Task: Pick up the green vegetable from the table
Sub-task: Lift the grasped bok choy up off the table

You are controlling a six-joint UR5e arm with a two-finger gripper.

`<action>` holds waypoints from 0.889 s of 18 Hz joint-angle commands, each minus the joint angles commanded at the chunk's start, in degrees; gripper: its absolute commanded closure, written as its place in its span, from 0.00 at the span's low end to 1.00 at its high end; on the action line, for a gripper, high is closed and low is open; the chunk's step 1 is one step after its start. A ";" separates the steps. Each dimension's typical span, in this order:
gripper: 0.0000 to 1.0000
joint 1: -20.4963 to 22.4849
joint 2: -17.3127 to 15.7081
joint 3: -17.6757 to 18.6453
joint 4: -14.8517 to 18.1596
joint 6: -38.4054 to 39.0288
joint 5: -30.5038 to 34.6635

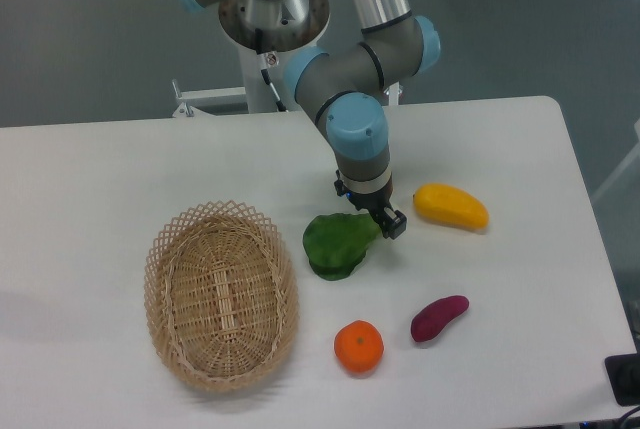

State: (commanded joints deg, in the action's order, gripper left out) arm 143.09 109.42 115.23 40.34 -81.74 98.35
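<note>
The green vegetable (335,245) lies on the white table (120,169), just right of the basket. Its dark leaves point toward the lower left and its pale stalk toward the upper right. My gripper (385,221) points down over the stalk's end, low at the table. One dark fingertip (396,226) shows just right of the stalk; the other is hidden under the wrist. The gripper looks open, and the vegetable rests on the table.
A wicker basket (220,294) stands at the left. A yellow mango-shaped fruit (451,206) lies close to the gripper's right. An orange (359,346) and a purple sweet potato (438,317) lie nearer the front edge.
</note>
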 joint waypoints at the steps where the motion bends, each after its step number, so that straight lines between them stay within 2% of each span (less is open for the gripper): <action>1: 0.63 0.00 0.00 -0.09 0.09 0.00 0.00; 9: 0.66 0.44 -1.31 -1.58 0.26 -0.79 -0.61; 14: 0.67 1.23 -3.25 -4.30 2.02 -0.88 -3.60; 16: 0.67 1.67 -5.00 -6.41 4.38 -0.88 -5.18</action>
State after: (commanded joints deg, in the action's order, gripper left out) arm 144.75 104.42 108.82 44.72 -82.62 93.17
